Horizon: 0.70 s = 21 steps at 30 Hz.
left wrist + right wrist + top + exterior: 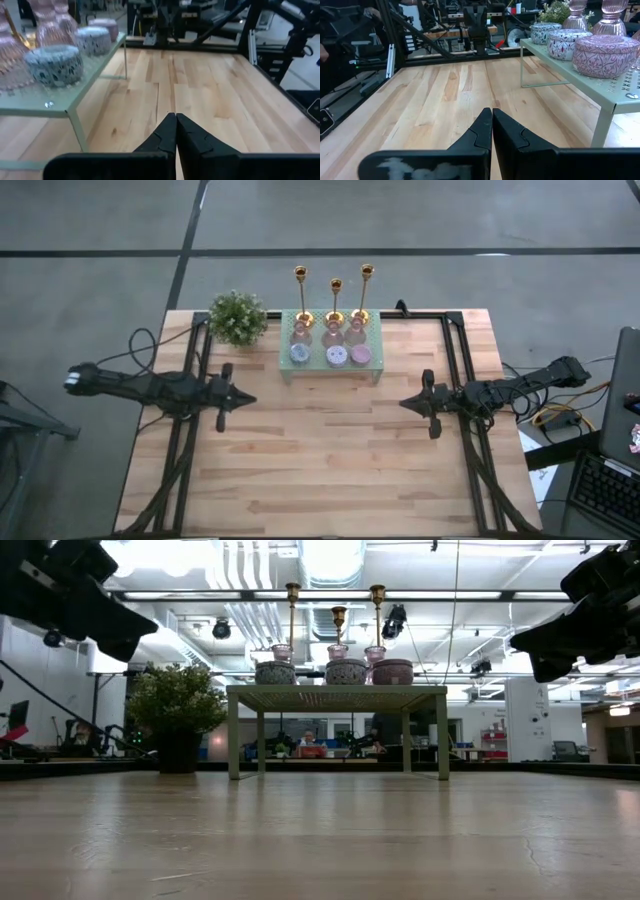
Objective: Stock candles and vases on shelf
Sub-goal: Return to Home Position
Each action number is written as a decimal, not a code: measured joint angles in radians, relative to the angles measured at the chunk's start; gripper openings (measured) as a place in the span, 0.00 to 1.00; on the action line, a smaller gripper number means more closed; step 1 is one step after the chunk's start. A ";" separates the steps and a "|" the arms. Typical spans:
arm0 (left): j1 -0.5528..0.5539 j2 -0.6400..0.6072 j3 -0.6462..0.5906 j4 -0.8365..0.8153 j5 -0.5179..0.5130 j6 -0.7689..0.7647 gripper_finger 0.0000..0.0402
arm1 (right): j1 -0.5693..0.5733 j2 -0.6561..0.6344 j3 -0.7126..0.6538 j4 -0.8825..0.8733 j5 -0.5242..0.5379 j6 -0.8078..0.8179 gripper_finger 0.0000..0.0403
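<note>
Left hand [175, 116], left wrist view: fingers pressed together, empty, above bare bench [200, 90]. Shelf [65, 97] stands apart from it, blue-grey candle [54, 64] closest on it.
Right hand [492, 112], right wrist view: likewise clenched on nothing, mauve-pink candle [606, 54] closest.
High view: shelf far-centre, long axis left to right. Three candles [336, 357] line its near edge, vases [331, 332] behind. Both my hands lie nearer than it, one each side, tips pointing inward, about equally clear.
Low view: stock upright on top.
Judgement: withdrawing outward crosses nothing.
</note>
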 joint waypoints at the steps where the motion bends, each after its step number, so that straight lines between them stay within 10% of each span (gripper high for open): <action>1: 0.000 -0.021 -0.008 -0.001 0.000 0.009 0.03 | 0.000 0.000 0.000 0.000 0.000 0.000 0.02; 21: 0.000 -0.267 -0.165 0.046 -0.005 0.051 0.02 | 0.000 0.000 0.000 0.000 0.000 0.000 0.02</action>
